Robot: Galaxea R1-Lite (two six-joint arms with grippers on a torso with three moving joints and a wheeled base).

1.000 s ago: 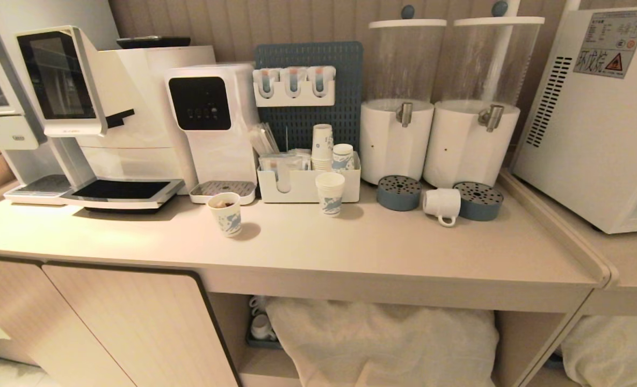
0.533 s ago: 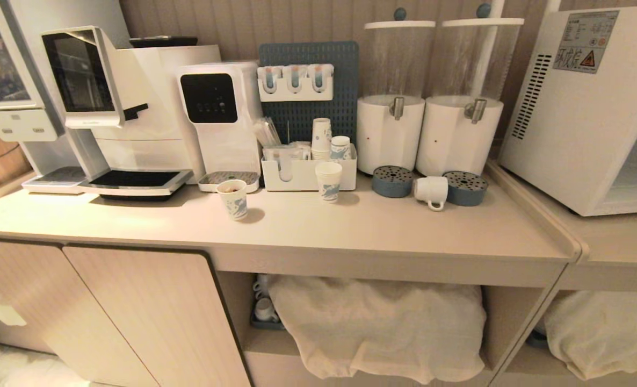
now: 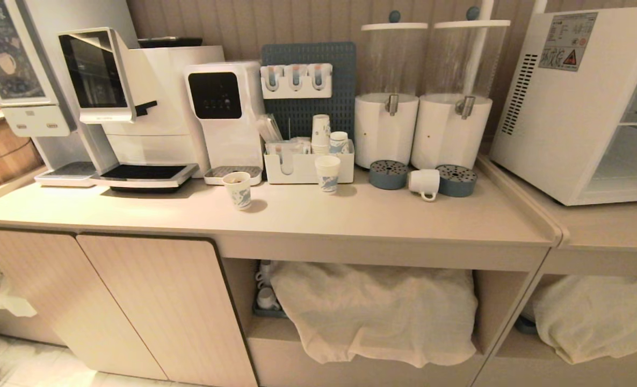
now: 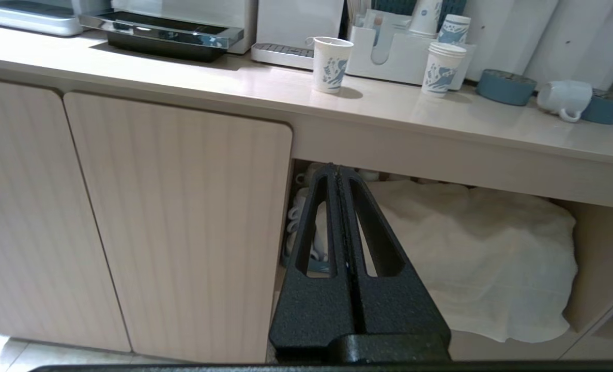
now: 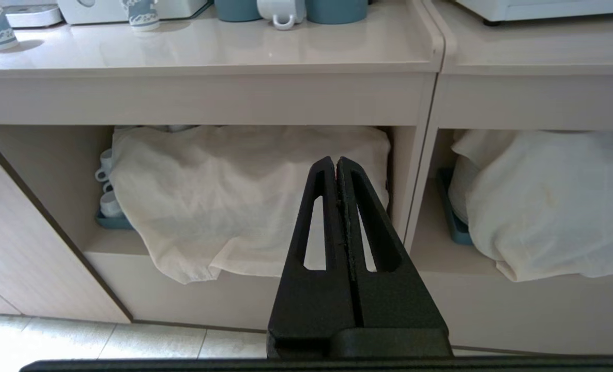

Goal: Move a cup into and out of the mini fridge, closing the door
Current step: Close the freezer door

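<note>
With both pincers, left [image 4: 340, 173] and right [image 5: 336, 164], pressed shut and empty below the worktop [image 3: 383, 226], the cup [image 3: 424, 182] lay untouched between the drip trays, awaiting pickup.

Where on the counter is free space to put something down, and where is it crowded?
The front strip of the counter is bare, from the two loose paper cups to the right edge. The back row is crowded: coffee machine, organizer tray, dispensers, drip trays with the cup lying between them.
</note>
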